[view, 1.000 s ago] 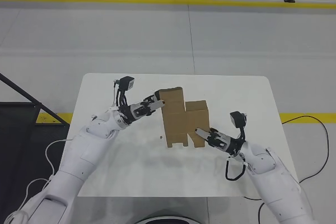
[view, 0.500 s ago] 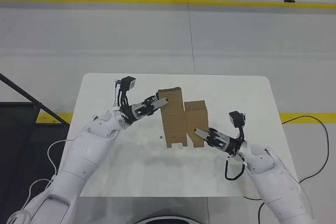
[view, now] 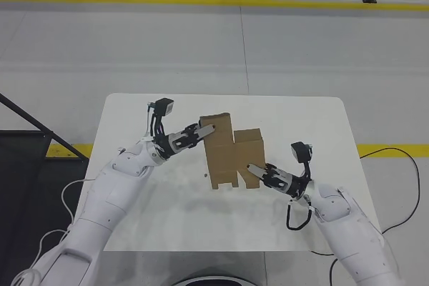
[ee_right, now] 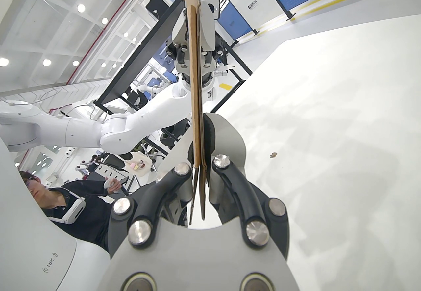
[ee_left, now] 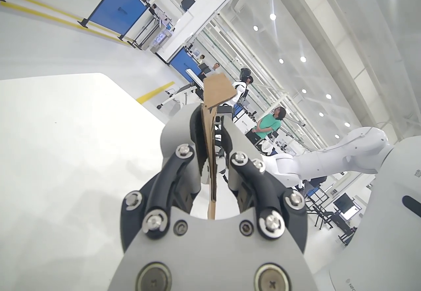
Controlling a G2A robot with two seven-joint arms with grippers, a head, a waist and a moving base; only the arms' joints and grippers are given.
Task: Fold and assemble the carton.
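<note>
A: Top view?
B: The carton (view: 232,159) is a flattened brown blank over the middle of the white table (view: 129,214). The left gripper (view: 209,129) is closing around its far-left corner. The right gripper (view: 252,169) has the near-right edge, by the notched flaps. One arm on each side, the sheet between them.
A: Left wrist?
B: Cardboard runs edge-on between the fingers (ee_left: 194,127). Jaws are still wider than the board thickness and closing on the sheet. One flap tip splays sideways just past the fingertips. The table corner sits off to one side.
A: Right wrist?
B: Much the same. The carton is edge-on with two layers visible, pinched between the fingers (ee_right: 223,141). Jaws are drawn in tight on the board, no slack that I can see. The sheet runs straight out to the other gripper, which is still closing around the far end. There's a small brown speck (ee_right: 273,155) on the table beside it, well apart from the carton.
</note>
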